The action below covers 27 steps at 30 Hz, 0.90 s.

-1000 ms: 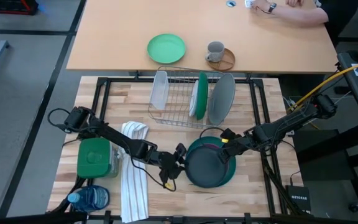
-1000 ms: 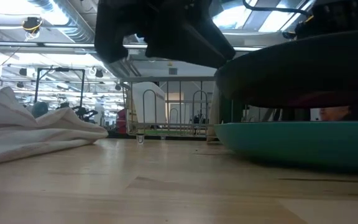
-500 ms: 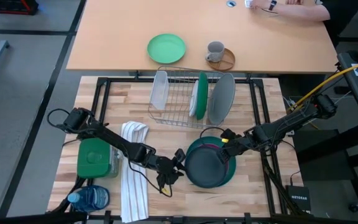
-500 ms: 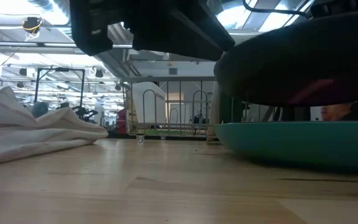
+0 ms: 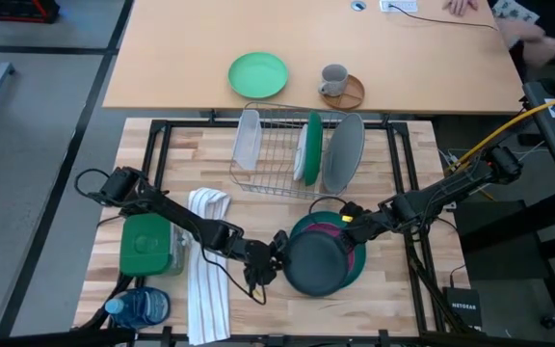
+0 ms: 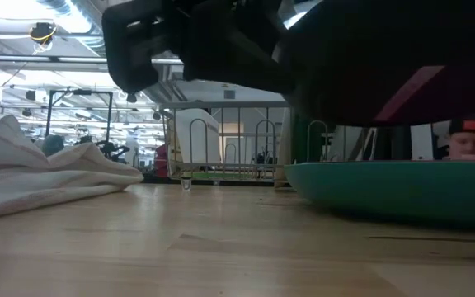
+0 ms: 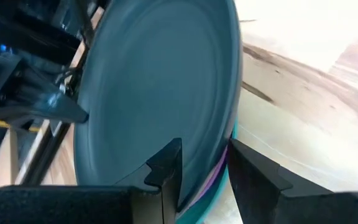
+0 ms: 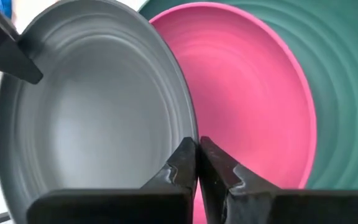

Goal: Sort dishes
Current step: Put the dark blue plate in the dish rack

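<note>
A charcoal plate (image 5: 316,262) tops a stack near the table's front, above a pink plate (image 8: 247,93) that lies in a teal plate (image 6: 386,186). My left gripper (image 7: 204,149) reaches in from the table's left and is part open around the charcoal plate's left rim. My right gripper (image 8: 197,146) comes from the right and is shut on the rim at the plate's far right side (image 5: 348,222). The charcoal plate (image 6: 386,58) hangs tilted above the teal one. My left gripper's open fingers straddle the charcoal plate's left rim (image 7: 227,140), one finger (image 7: 166,165) above and the other (image 7: 250,174) beneath. It comes from the table's left, slanting down. The plate is tilted and raised off the stack. My right gripper pinches the charcoal plate's rim (image 8: 188,127) between its two nearly closed fingers, slanting down from the table's right. On this side the plate stands lifted off the pink plate, tilted.
A wire dish rack (image 5: 282,159) behind the stack holds white, green and grey plates on edge. A striped towel (image 5: 205,265), a green container (image 5: 145,243) and a blue bottle (image 5: 138,308) sit to the left. A mint plate (image 5: 257,74) and a mug (image 5: 333,79) sit on the far table.
The charcoal plate has risen and tipped more steeply over the teal plate, held only by my right gripper. My left gripper has rolled a little with it while staying in place.
</note>
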Motion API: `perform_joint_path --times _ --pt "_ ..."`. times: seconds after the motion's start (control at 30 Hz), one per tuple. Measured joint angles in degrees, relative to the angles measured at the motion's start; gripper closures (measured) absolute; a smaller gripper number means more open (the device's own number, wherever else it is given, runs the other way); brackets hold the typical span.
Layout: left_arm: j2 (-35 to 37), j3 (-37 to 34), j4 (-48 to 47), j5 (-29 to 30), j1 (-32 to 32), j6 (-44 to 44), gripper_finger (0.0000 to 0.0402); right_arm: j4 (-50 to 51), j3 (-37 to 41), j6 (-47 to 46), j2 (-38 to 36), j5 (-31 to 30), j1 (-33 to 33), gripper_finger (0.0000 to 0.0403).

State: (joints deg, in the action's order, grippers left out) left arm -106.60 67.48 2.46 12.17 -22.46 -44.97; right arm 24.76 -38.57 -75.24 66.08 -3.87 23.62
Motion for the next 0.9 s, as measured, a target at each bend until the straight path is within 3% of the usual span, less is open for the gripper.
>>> perform_joint_path --times 0.13,0.37,0.9 --pt "-0.03 0.0 -0.01 -0.03 -0.07 -0.94 0.0305 -0.89 -0.01 0.02 0.0 0.06 0.0 0.0391" --pt "-0.09 0.0 0.19 -0.73 -0.42 1.16 0.0391 -1.57 -0.06 -0.11 0.0 -1.79 -0.11 0.0391" --pt "0.08 0.02 0.05 1.12 -3.65 5.56 0.0398 -2.4 -0.17 3.92 0.0 -8.16 0.02 0.0391"
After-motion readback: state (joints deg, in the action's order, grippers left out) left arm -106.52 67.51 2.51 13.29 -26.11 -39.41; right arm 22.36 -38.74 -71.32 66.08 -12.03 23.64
